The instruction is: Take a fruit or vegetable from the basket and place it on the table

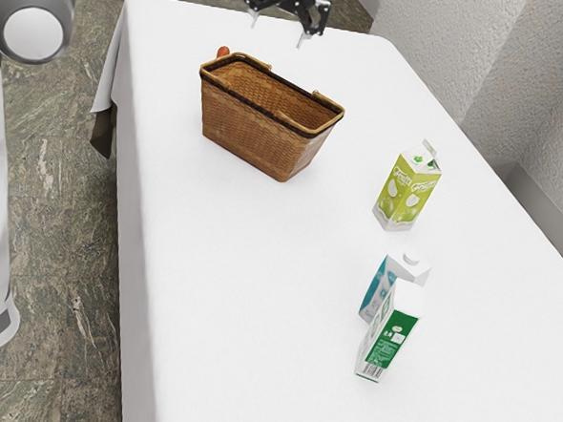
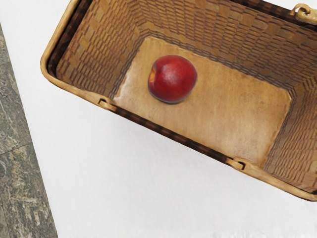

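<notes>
At the top of the exterior view, my gripper (image 1: 277, 31) is open, its two fingertips wide apart with nothing between them. It hangs above and beyond the brown wicker basket (image 1: 257, 136), which stands upright on the white-covered table (image 1: 248, 285). Looking down into the basket (image 2: 173, 135), the wrist view has a round red fruit (image 2: 172, 79), like an apple or nectarine, lying on the bottom nearer one short wall. The basket's walls hide its inside from the exterior view.
A small orange-red object (image 1: 223, 52) shows just behind the basket's corner. Toward the exterior view's right stand a green juice carton (image 1: 407, 190), a blue-white carton (image 1: 377, 286) and a green-white carton (image 1: 391, 334). Folded handles lie along the basket's rim.
</notes>
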Motion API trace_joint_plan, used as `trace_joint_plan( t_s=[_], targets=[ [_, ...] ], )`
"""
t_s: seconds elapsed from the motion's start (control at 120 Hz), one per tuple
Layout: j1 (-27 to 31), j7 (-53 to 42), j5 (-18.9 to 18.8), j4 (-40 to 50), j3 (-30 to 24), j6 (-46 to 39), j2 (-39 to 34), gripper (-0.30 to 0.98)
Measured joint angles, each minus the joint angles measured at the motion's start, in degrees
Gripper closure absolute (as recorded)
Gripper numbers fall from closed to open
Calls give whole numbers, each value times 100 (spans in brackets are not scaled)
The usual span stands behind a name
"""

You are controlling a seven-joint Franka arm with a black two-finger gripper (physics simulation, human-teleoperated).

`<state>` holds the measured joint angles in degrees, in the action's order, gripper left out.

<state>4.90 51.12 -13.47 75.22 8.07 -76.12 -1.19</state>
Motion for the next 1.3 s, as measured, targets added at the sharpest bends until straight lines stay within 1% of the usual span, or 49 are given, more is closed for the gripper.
trace_joint_plan(
  t_s=[0.142, 0.267, 0.275, 0.325, 0.358, 0.375, 0.433, 0.5, 0.575, 0.675, 0.725, 0.758, 0.792, 0.867, 0.958, 1.058, 1.133, 1.225, 1.3],
  targets=[
    [-878, -120, -152, -165, 29, 67, -18, 0],
    [-1556, -262, -306, -291, -65, 97, -44, 0],
    [-1547, -272, -312, -293, -117, 99, -44, 0],
    [-1067, -329, -352, -282, -821, 106, -79, 0],
    [-1309, -368, -413, -296, -721, 111, -92, 0],
    [-1329, -390, -436, -297, -753, 112, -96, 0],
    [-1184, -469, -500, -295, -991, 112, -102, 0],
    [-1064, -550, -551, -287, -1076, 111, -105, 0],
    [-793, -632, -559, -260, -1147, 107, -109, 0],
    [-426, -728, -566, -255, -1159, 100, -106, 0],
    [-875, -762, -608, -266, -609, 98, -99, 0],
    [-618, -788, -556, -274, -789, 97, -93, 0],
    [-682, -809, -536, -265, -683, 93, -100, 0],
    [-589, -859, -465, -258, -729, 87, -99, 0],
    [-618, -914, -421, -258, -741, 81, -94, 0],
    [-787, -995, -447, -290, -658, 77, -83, 0],
    [-816, -1108, -573, -321, -629, 68, -84, 0],
    [-732, -1256, -662, -432, -615, 57, -93, 0],
    [-553, -1406, -647, -482, -613, 14, -113, 0]
  ],
)
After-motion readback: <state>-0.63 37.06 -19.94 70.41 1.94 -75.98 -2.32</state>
